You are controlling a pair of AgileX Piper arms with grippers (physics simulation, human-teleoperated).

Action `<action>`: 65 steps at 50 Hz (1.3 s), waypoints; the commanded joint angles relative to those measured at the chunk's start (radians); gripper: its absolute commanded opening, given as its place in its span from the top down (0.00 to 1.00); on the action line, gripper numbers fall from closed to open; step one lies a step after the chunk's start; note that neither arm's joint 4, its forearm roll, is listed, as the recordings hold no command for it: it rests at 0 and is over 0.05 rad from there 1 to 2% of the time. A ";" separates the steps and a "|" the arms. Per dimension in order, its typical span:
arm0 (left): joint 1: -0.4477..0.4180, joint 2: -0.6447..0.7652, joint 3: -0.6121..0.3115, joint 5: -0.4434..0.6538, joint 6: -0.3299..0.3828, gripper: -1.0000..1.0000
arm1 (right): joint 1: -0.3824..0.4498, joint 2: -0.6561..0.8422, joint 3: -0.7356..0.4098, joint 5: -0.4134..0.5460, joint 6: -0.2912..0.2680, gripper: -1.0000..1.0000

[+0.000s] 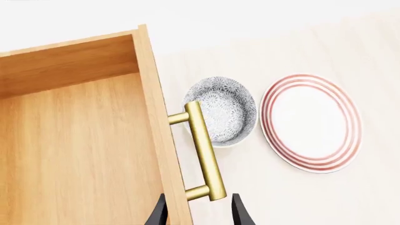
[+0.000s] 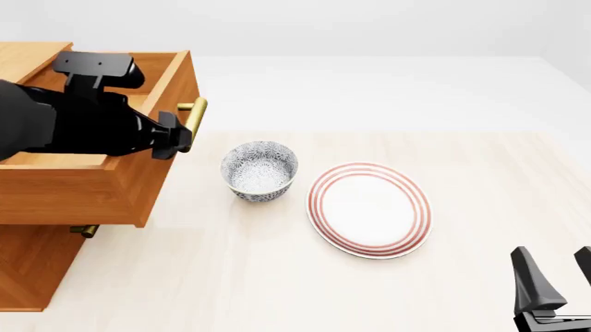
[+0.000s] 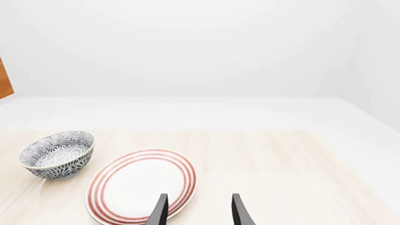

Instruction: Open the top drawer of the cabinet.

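Now top drawer (image 2: pixel 93 187) pulled well out of cabinet (image 2: pixel 32 266), plain wood inside showing. My left gripper (image 1: pixel 198 212) at near end of brass handle (image 1: pixel 203 151), jaws parted, one each side of drawer front and bar, not clamped. Patterned bowl (image 2: pixel 259 170) just beside drawer, striped plate (image 2: pixel 370 209) next along bench (image 2: pixel 231 277). My right gripper (image 3: pixel 198 210) low over bench, jaws spread, holding nothing.
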 commanded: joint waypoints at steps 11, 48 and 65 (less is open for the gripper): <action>-0.002 -0.063 -0.025 0.100 0.067 0.00 | 0.000 0.000 0.001 -0.001 0.000 0.00; 0.049 -0.141 -0.085 0.201 0.109 0.00 | 0.000 0.000 0.001 -0.001 0.000 0.00; 0.059 -0.161 -0.110 0.227 0.129 0.00 | 0.000 0.000 0.001 -0.001 0.000 0.00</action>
